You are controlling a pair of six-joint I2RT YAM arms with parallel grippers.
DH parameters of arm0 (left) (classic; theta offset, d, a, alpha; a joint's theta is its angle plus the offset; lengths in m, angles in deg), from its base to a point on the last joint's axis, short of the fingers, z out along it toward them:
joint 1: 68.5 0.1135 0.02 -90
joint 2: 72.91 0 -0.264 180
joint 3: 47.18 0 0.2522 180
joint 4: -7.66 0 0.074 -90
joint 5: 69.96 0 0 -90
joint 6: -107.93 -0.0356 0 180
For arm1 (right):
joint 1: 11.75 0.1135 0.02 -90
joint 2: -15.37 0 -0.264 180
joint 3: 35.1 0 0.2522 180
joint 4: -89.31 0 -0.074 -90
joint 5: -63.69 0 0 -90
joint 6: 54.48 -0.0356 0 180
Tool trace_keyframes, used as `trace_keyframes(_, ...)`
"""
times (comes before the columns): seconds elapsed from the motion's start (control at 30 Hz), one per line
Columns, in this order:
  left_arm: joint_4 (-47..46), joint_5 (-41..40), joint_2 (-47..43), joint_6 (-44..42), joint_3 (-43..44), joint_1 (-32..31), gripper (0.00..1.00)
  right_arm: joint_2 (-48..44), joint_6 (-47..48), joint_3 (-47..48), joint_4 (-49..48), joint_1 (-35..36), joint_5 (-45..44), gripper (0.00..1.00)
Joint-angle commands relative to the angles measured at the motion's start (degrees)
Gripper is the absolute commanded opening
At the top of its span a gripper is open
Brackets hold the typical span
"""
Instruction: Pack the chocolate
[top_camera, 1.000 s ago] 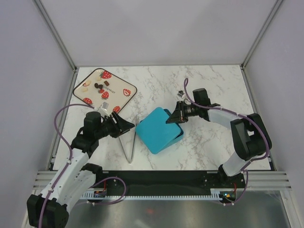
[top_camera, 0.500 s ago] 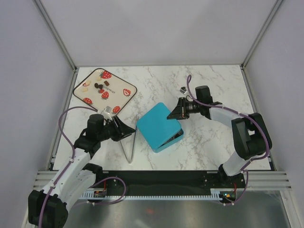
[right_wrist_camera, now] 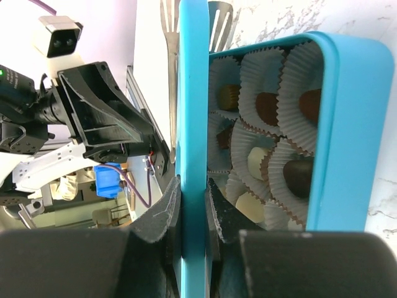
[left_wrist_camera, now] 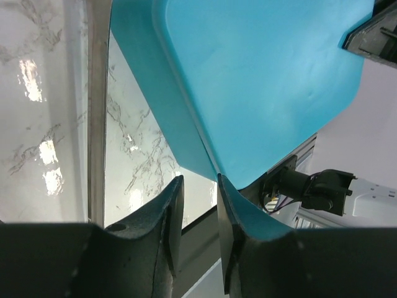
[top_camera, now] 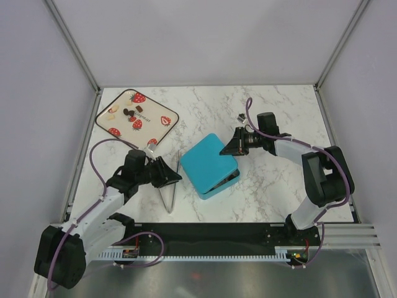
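Inside box (right_wrist_camera: 347,124), dark, tan, cream chocolate (right_wrist_camera: 268,107); right gripper (right_wrist_camera: 192,185) clamps lid (right_wrist_camera: 192,74), left gripper (left_wrist_camera: 200,186) narrow.

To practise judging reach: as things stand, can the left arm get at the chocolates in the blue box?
Probably not. The blue lid, pinched by the right fingers, leans over the box between the left fingers and the chocolates.

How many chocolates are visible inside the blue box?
7 show in the box: a light brown piece, a dark brown piece and a reddish-brown piece in the top row, a brown piece, a cream piece and a dark piece below, another cream piece lowest. The lid may hide more.
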Motion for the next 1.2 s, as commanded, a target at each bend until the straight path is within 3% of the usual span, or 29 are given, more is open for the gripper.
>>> trace_keyframes(0.0, -4.9, -0.5, 2.1, -0.6, -0.4, -1.6, 0.34, 0.8, 0.8, -0.4, -2.4, -0.4, 1.5, 0.0)
trace_keyframes(0.67, -8.4, -4.9, 8.0, 0.9, -1.1, -6.4, 0.24, 0.4, 1.1, -3.0, -3.3, -1.7, 1.3, 0.0)
trace_keyframes(0.97, -9.6, -7.4, 12.1, 1.4, 1.0, -8.8, 0.2, 0.7, 0.9, -3.2, -3.2, -2.5, 0.8, 0.19)
trace_keyframes(1.1, -9.8, -8.1, 14.0, 1.2, 2.5, -9.2, 0.19, 0.5, 1.4, -3.3, -2.5, -2.9, 0.0, 0.37)
trace_keyframes(1.17, -9.8, -8.4, 14.8, 1.1, 3.4, -9.3, 0.19, 0.5, 2.1, -3.2, -1.1, -3.4, -0.8, 0.41)
